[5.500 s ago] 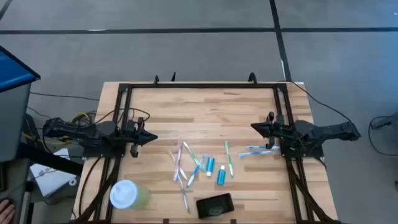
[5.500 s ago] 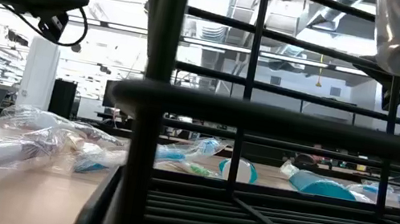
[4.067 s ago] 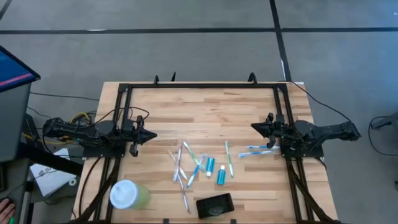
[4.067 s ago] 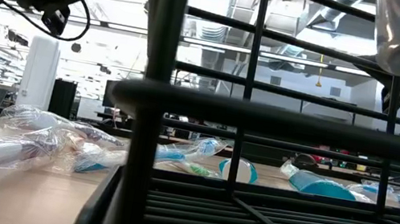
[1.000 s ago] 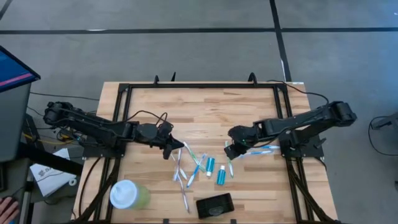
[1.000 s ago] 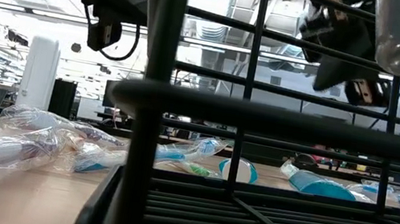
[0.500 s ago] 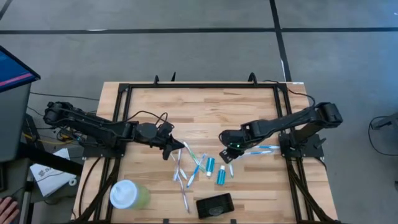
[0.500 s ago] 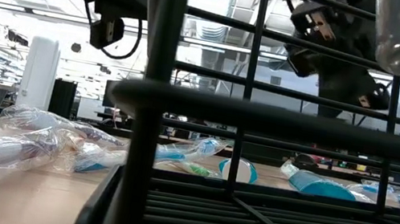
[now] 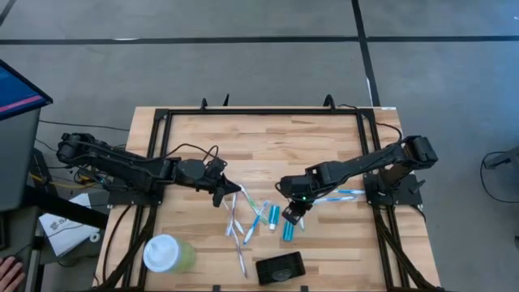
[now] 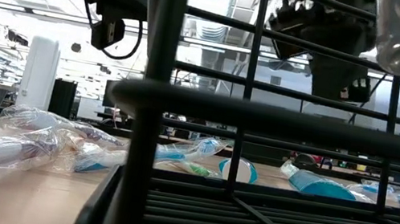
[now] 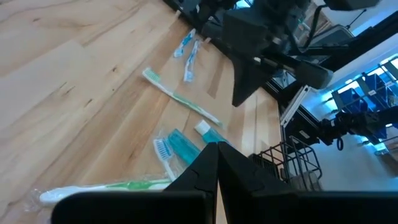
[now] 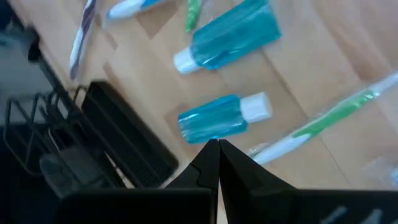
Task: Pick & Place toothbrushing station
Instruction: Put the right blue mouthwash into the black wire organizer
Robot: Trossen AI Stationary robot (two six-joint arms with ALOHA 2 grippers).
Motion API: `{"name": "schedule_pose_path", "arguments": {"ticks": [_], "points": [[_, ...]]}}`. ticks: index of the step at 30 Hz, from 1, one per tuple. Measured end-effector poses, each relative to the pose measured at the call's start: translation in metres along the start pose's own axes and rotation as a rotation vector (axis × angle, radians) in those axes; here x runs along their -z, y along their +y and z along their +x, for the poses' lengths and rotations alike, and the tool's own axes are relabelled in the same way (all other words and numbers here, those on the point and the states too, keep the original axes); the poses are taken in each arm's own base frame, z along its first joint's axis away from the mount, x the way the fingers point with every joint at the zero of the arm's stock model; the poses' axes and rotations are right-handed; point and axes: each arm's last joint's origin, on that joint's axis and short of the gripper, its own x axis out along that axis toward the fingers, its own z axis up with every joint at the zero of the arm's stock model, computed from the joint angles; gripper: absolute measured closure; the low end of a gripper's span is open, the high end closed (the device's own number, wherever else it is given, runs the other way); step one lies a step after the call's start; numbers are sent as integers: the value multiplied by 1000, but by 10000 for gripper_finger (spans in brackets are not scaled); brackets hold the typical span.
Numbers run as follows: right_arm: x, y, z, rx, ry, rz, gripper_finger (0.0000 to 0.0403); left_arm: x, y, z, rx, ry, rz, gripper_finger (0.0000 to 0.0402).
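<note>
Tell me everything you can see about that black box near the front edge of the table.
The black holder is a small open basket with raised barred sides, dark and matte, plastic by the look of it. It lies slightly askew on the wooden table, near the edge, below the scattered toothbrushes and teal tubes. Nothing visibly touches it, and neither gripper is on it.

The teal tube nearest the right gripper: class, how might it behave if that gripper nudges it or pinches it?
The teal tube lies flat on its rounded side, so a sideways nudge from the shut right gripper would probably roll it. It looks small, so likely light. Its smooth, glossy body might slip in a pinch.
</note>
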Motion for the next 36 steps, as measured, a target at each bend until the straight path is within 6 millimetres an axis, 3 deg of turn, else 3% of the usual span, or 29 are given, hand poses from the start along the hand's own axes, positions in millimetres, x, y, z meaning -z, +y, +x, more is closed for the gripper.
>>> {"name": "schedule_pose_path", "arguments": {"ticks": [7,11,16,27,31,36], "points": [[9,12,9,-186,194,-124,403,-2,2,0,-5,-7,-3,400],[13,12,27,-121,209,-125,403,-3,3,0,-11,-12,-6,400],[21,13,53,-43,233,-1,403,-3,3,0,-8,-16,-9,400],[26,21,54,-32,190,236,401,-4,2,0,-3,-27,-11,400],[24,18,63,-3,196,293,376,-5,2,0,-4,-34,-11,400],[24,13,76,39,208,349,314,-5,2,0,-1,-38,-11,400]]}}
